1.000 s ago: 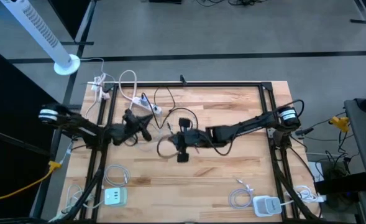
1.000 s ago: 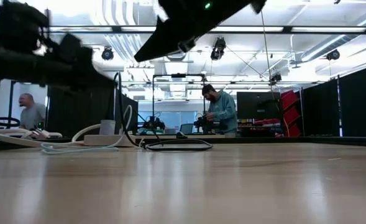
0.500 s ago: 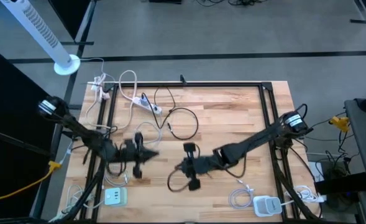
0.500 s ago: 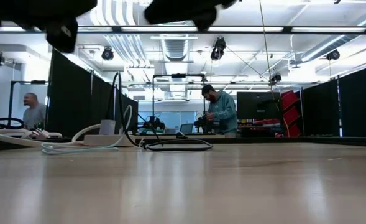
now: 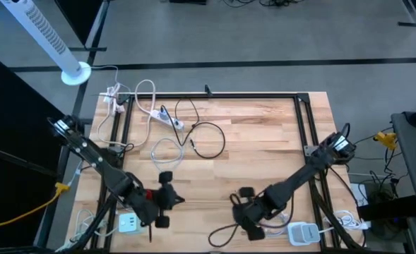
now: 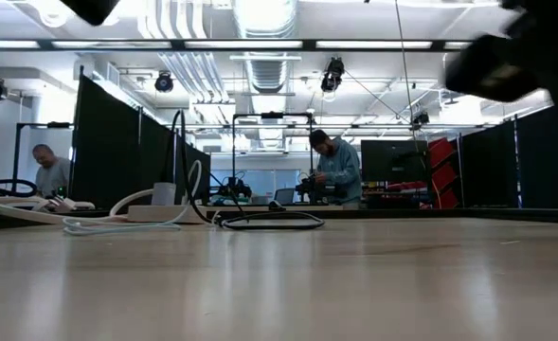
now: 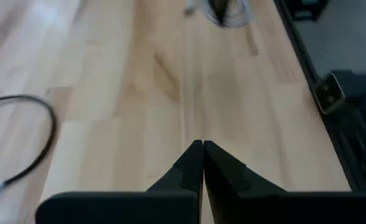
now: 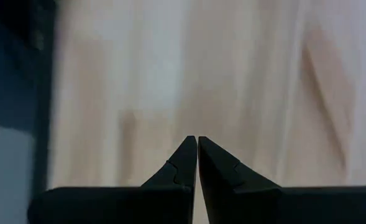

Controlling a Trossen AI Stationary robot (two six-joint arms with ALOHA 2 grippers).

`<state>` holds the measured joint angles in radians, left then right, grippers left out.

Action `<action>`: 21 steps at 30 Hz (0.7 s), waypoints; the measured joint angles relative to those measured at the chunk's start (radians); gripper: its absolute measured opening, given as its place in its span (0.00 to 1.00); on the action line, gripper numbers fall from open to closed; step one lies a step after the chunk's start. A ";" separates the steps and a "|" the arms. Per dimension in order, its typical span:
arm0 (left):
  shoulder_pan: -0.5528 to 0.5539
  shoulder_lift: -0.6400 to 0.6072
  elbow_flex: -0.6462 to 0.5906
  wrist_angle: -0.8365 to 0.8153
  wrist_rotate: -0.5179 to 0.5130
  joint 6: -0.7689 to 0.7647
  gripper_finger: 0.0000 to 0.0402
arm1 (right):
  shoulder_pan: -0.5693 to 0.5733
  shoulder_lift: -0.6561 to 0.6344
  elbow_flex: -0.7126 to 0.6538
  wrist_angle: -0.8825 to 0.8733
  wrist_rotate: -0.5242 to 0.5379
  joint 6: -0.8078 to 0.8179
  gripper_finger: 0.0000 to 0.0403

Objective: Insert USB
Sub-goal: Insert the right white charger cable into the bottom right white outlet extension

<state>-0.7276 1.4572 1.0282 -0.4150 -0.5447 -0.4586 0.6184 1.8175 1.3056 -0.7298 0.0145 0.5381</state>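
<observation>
Hanging over the near edge of the table [image 5: 264, 141], the left gripper [image 7: 202, 149] and right gripper [image 8: 197, 144] are both clenched on nothing, still moving, while the black USB cable [image 5: 206, 140] and white power strip [image 5: 167, 117] lie untouched at the far left

Right hand [image 8: 197, 142] pinched together above wooden table [image 8: 232, 74].

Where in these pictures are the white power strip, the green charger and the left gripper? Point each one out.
white power strip [image 5: 167, 118], high view, on its long white body.
green charger [image 5: 130, 224], high view, on its top face.
left gripper [image 7: 202, 146], left wrist view, where its two shut fingertips meet.
</observation>
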 joint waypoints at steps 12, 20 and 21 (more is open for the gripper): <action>0.003 0.094 -0.012 0.178 -0.069 0.204 0.09 | 0.077 0.000 -0.002 -0.318 -0.101 0.303 0.23; 0.025 0.089 -0.227 0.814 -0.085 0.545 0.22 | 0.077 0.001 -0.072 -0.382 -0.102 0.482 0.43; 0.026 0.085 -0.254 0.853 -0.084 0.548 0.24 | 0.077 0.001 -0.084 -0.366 -0.105 0.503 0.44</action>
<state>-0.7017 1.5420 0.7738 0.4377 -0.6289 0.0891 0.6956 1.8187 1.2220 -1.0962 -0.0906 1.0413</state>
